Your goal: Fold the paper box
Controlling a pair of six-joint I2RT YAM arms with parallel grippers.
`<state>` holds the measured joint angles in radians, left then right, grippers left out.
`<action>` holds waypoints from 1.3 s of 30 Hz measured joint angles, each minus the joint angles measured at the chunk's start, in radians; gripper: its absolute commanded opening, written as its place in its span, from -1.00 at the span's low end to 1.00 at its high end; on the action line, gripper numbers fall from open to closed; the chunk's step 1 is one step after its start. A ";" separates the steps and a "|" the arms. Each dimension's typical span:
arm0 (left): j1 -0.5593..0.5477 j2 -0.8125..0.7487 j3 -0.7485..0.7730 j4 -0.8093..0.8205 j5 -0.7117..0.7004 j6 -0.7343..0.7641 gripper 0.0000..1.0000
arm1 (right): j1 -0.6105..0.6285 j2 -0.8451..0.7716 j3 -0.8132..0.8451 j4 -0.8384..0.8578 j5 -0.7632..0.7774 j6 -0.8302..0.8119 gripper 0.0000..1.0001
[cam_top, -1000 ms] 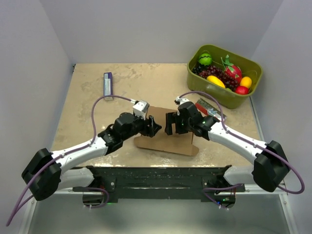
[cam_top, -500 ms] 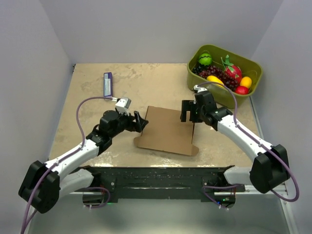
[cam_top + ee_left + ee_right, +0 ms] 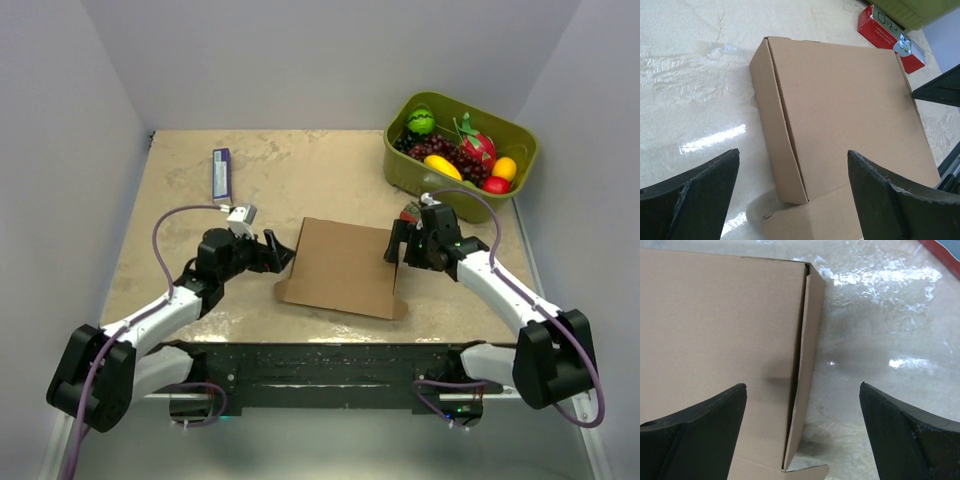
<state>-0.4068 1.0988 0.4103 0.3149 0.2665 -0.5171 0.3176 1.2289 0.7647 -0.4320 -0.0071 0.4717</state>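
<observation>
Top external: high on the near side, looking down on the paper box (image 3: 345, 268). Left wrist: close, facing its left wall. Right wrist: close, facing its right wall. Shared: box top.

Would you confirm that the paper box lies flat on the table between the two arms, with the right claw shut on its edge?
Not quite: the right claw stands wide open and grips nothing, as the right wrist view shows. The paper box does lie flat there.
</observation>
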 measured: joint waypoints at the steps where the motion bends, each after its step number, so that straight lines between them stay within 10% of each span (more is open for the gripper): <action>1: 0.002 0.006 0.000 0.008 0.010 0.000 0.87 | -0.010 0.000 -0.011 0.016 -0.023 0.001 0.88; 9: 0.023 0.013 -0.006 0.025 0.051 -0.016 0.90 | -0.044 0.048 -0.093 0.135 -0.187 0.022 0.54; 27: 0.142 -0.039 -0.054 0.028 0.111 -0.068 0.95 | -0.100 0.084 -0.200 0.415 -0.467 0.087 -0.92; 39: 0.198 -0.050 -0.158 0.059 0.146 -0.143 0.96 | -0.147 0.106 -0.211 0.458 -0.540 0.084 -1.00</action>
<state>-0.2092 1.0485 0.2527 0.3737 0.4129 -0.6601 0.1707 1.3354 0.5537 0.0261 -0.5472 0.5560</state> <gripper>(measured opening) 0.976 0.021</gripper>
